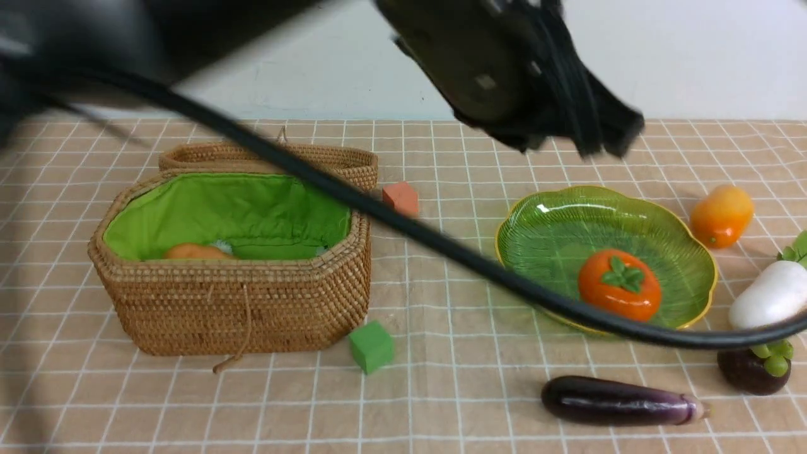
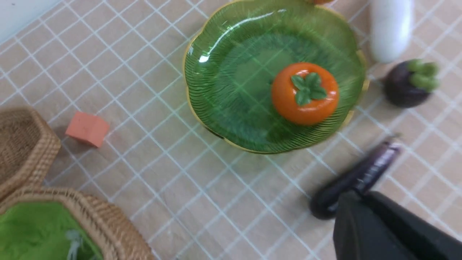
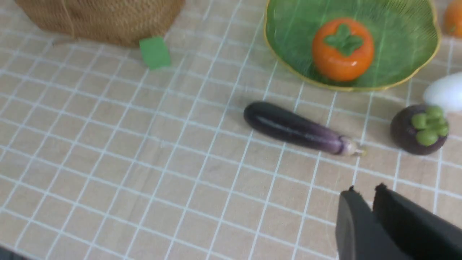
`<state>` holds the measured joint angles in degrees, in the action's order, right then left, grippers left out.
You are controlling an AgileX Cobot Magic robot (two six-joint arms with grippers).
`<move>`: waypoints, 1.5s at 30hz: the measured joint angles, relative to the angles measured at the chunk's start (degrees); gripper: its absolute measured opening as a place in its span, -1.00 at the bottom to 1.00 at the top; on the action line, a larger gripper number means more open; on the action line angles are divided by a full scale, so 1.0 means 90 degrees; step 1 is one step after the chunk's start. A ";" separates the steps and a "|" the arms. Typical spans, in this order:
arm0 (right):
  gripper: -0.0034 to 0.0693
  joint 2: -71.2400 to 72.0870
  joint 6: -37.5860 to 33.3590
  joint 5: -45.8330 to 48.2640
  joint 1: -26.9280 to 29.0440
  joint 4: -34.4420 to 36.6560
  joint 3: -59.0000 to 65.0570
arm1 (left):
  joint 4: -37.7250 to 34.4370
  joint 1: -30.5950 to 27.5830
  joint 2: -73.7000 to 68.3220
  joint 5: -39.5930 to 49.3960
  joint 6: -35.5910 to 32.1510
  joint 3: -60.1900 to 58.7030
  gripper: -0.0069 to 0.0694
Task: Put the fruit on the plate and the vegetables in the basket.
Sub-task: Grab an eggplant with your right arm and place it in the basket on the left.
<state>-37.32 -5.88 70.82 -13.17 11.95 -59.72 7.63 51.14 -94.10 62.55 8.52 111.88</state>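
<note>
The right gripper (image 3: 364,190) has its two jaws squeezed close together, with nothing between them; the left gripper (image 2: 357,202) is a dark blur, and it is nearly shut. Nearest on the checked cloth (image 1: 441,391) lies the long purple eggplant (image 1: 621,401), flat on its side; a bit to its right sits the little dark mangosteen (image 1: 750,372), not touching it. The green cube (image 1: 371,346) sits by the front right corner of the basket (image 1: 233,309); the basket is open, and the potato (image 1: 195,251) lies inside on the green lining. The persimmon (image 1: 620,285) sits on the plate (image 1: 548,227), leaf cap up; the white radish (image 1: 769,295) lies just right of the plate. Farther back, the mango (image 1: 722,215) rests near the plate's far right edge. The orange cube (image 1: 400,198) sits by the basket's back right corner; the lid (image 1: 271,157) is right behind the basket.
</note>
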 joint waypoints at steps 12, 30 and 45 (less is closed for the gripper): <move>-0.66 -0.2632 -0.1508 -0.0249 -0.0097 0.0828 0.0007 | -0.0903 0.0000 0.5160 -0.2118 0.0123 -0.5750 -0.85; 0.21 -0.5763 -0.2771 -0.1775 -0.1922 -0.2412 0.0007 | -0.1523 0.0006 0.8174 -0.3219 0.0123 -0.8527 -0.85; 0.55 -0.7345 -0.3610 -0.2834 -0.1708 -0.2566 0.0001 | -0.1605 0.0006 0.8143 -0.3122 0.0054 -0.8539 -0.85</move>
<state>-103.43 -38.37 45.31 -28.54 -11.14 -59.71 -6.82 51.20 -20.81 34.45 9.00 35.02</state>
